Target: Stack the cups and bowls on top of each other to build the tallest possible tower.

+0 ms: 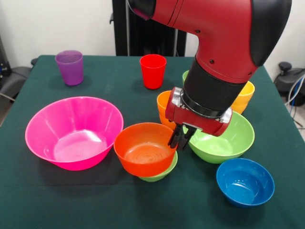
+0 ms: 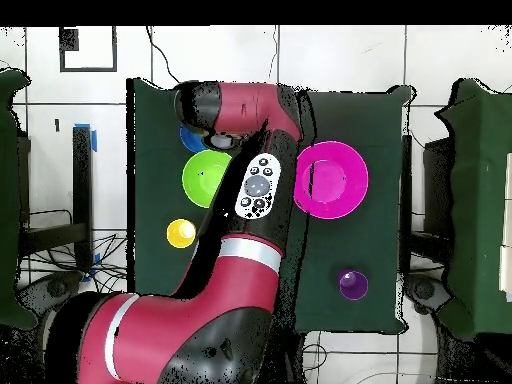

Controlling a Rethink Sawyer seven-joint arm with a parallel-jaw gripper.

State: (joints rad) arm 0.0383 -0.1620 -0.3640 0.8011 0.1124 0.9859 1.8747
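A red-orange bowl (image 1: 143,147) rests tilted inside a small lime green bowl (image 1: 161,171) near the table's middle. My gripper (image 1: 180,139) comes down at the red-orange bowl's right rim, with its black fingers (image 1: 175,138) pinched together on that rim. To the left stands the huge pink bowl (image 1: 74,131) (image 2: 330,180). The large green bowl (image 1: 224,140) (image 2: 205,178) lies to the right, partly behind the wrist, and the blue bowl (image 1: 245,181) (image 2: 190,140) is in front of it. In the overhead view the arm hides the gripper and the red-orange bowl.
Cups stand upright farther back: purple (image 1: 70,67) (image 2: 351,284), red (image 1: 153,70), orange (image 1: 163,107) just behind the red-orange bowl, and yellow (image 1: 245,98) (image 2: 181,233). A light green cup (image 1: 185,75) peeks from behind the arm. The dark green table (image 1: 119,205) ends close to the blue bowl.
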